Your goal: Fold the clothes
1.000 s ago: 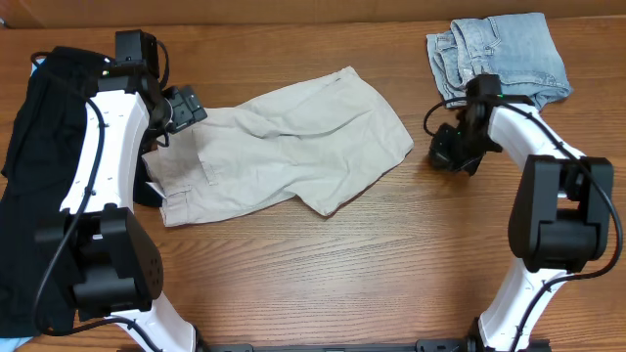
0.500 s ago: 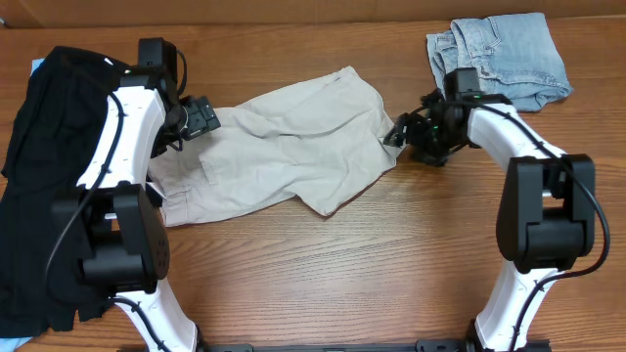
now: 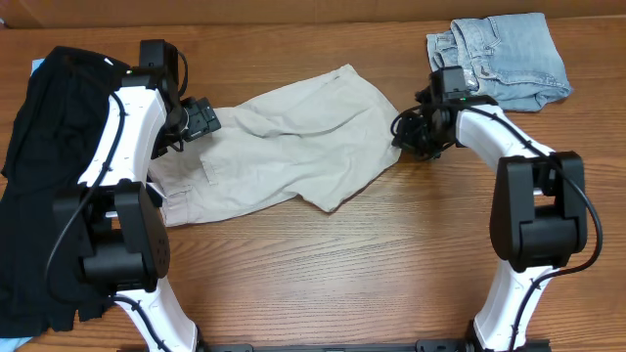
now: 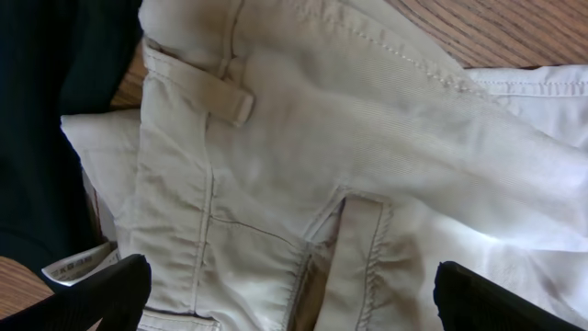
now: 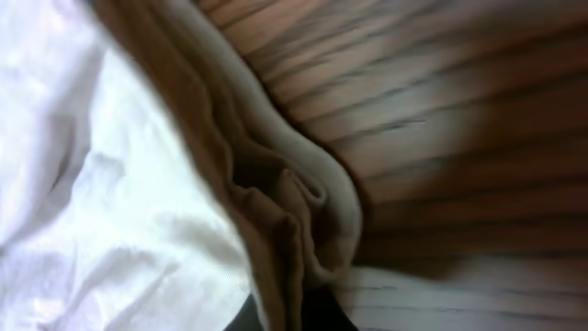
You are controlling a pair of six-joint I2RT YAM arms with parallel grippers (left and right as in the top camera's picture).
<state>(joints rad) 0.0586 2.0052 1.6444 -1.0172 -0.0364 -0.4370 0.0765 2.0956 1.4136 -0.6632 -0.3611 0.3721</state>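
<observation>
The pale beige khaki shorts [image 3: 293, 147] lie spread across the middle of the table, waistband to the left. My left gripper [image 3: 202, 119] hovers open over the waistband. In the left wrist view the shorts [image 4: 303, 138] fill the frame, with a belt loop [image 4: 216, 92] and white label [image 4: 78, 267], and the gripper [image 4: 294, 299] has its jaws wide apart. My right gripper [image 3: 403, 132] is at the shorts' right hem. In the right wrist view the gripper [image 5: 299, 317] pinches the folded hem [image 5: 303, 202] between dark fingers close together.
Light-blue denim shorts [image 3: 504, 54] lie crumpled at the back right, just behind the right arm. A large black garment [image 3: 39, 166] covers the left edge and shows in the left wrist view [image 4: 55, 110]. Bare wooden table [image 3: 391, 264] lies in front.
My left gripper came down over the waistband, then stayed. My right gripper moved left from the bare table to the shorts' right hem and closed in on it.
</observation>
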